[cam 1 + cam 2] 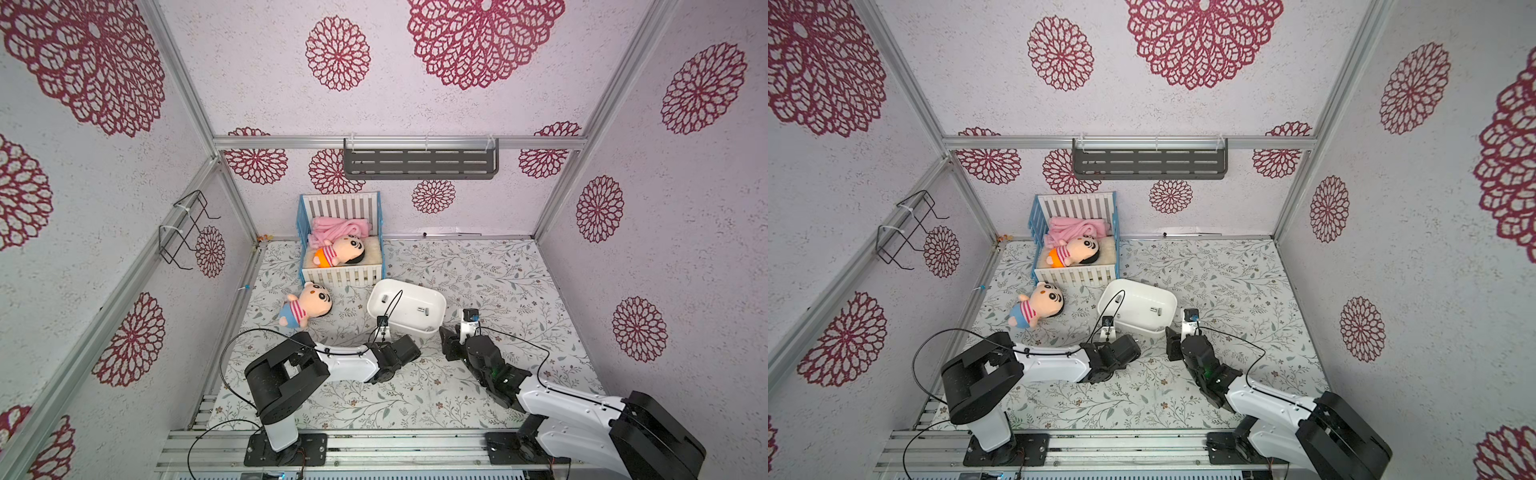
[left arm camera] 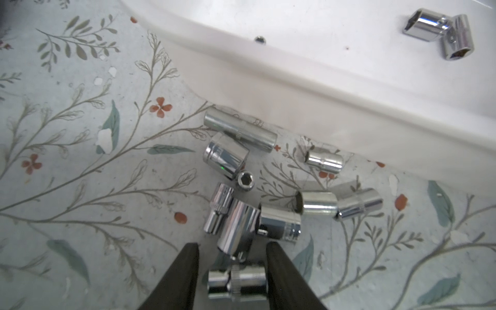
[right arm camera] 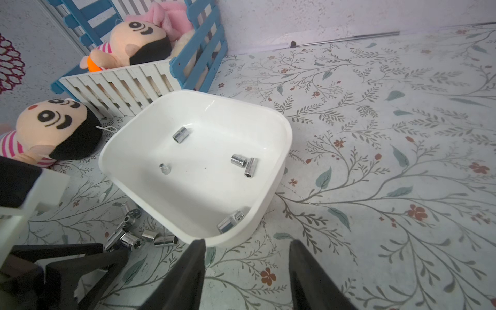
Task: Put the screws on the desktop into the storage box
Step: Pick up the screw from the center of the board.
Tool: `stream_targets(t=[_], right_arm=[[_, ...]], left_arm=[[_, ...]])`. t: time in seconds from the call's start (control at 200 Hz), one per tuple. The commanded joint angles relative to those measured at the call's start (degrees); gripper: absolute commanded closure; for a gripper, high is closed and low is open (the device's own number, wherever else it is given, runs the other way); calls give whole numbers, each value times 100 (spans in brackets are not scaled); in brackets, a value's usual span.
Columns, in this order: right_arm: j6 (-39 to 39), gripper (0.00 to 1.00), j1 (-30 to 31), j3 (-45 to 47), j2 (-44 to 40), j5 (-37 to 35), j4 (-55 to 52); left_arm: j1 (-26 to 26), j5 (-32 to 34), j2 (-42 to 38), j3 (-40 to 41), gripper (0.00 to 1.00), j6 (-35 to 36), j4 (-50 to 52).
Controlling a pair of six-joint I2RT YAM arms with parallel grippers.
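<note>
Between the spread fingers of my left gripper lies one screw, its long axis running finger to finger, not yet pinched. Its neighbours, the other screws, sit on the desktop just beyond, toward the storage box. My right gripper hangs parted and empty, farther off.

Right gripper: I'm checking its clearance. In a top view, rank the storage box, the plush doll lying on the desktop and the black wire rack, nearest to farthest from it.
From the right gripper:
1. The storage box, close by, ahead and to its left.
2. The plush doll, farther left on the desktop.
3. The wire rack, mounted high, far left.
</note>
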State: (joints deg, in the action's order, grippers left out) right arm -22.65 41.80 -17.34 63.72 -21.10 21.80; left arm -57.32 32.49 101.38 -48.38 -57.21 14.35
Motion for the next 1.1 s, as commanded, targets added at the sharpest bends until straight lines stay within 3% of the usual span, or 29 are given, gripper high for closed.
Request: stream_targets(t=[0.0,0.455,0.61,0.775,0.941,1.096], right_arm=[[42,46,3,-150,0,71,143],[42,46,3,-151,0,62,139],[28,46,3,-147,16,89,149],[16,46,-1,-150,10,108,149],[17,46,3,-155,5,115,149],[9,46,3,-125,-44,89,155]], left_arm=[[61,-522,136,241,58,-27,362],[-182,-322,-139,300,66,-21,587],[-253,-249,-613,386,73,228,660],[-289,-89,-1318,385,73,567,706],[-240,73,-1600,-172,72,1057,710],[6,-103,-1272,-1006,71,1439,701]])
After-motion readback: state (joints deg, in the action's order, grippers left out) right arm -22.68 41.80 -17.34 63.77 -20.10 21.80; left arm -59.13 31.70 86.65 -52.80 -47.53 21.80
